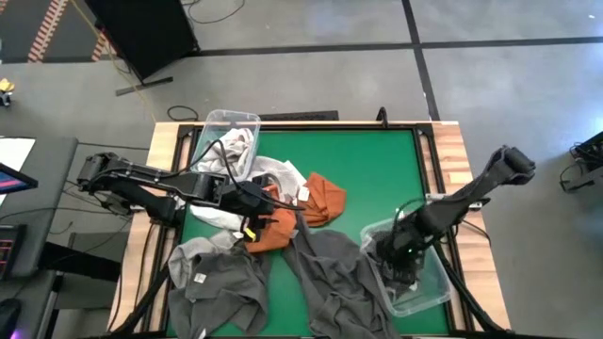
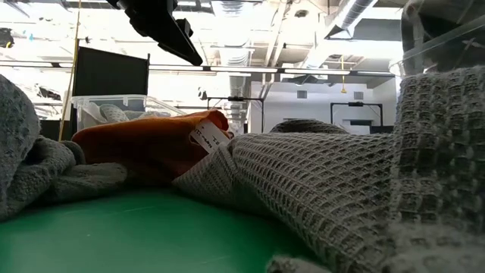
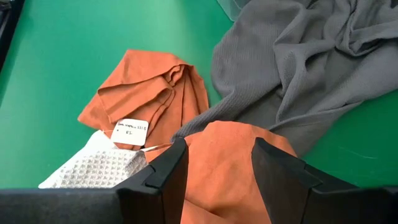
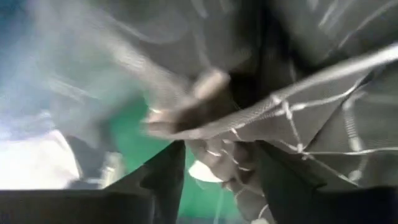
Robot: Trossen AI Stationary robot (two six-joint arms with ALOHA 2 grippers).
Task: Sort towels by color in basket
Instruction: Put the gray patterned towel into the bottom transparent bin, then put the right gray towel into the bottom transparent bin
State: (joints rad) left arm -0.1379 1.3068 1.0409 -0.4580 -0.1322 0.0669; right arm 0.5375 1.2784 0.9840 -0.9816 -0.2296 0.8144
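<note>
Found the left claw [image 3: 219,149] well above the middle of the green worktop [image 1: 377,169], fingers part open over a rust orange towel [image 3: 217,186]. Saw no pinch on the cloth. Noted a second rust orange towel [image 3: 149,93] just beyond it, with a white label [image 3: 132,129], a white waffle towel [image 3: 93,169] touching it on one side and a dark grey towel [image 3: 298,56] overlapping the orange pile on the other.

Found the right claw [image 1: 400,268] down inside the clear bin [image 1: 438,294] at the worktop's right edge, fingers parted, with dark cloth close in front of it in the right wrist view. Could not tell whether any cloth hung from it.

Judged the step in hand to be the right claw's sorting of dark grey towels into the right bin, with the left claw waiting. The orange towel would be best picked up by pressing straight down onto the raised fold between the fingers and closing on orange cloth alone. Worth keeping clear of the dark grey hem and the white corner, since both lay against the orange and could be dragged along. Better to lift slowly and check that nothing else trailed. Another clear bin [image 1: 219,121] stood at the far left corner, holding pale cloth.
</note>
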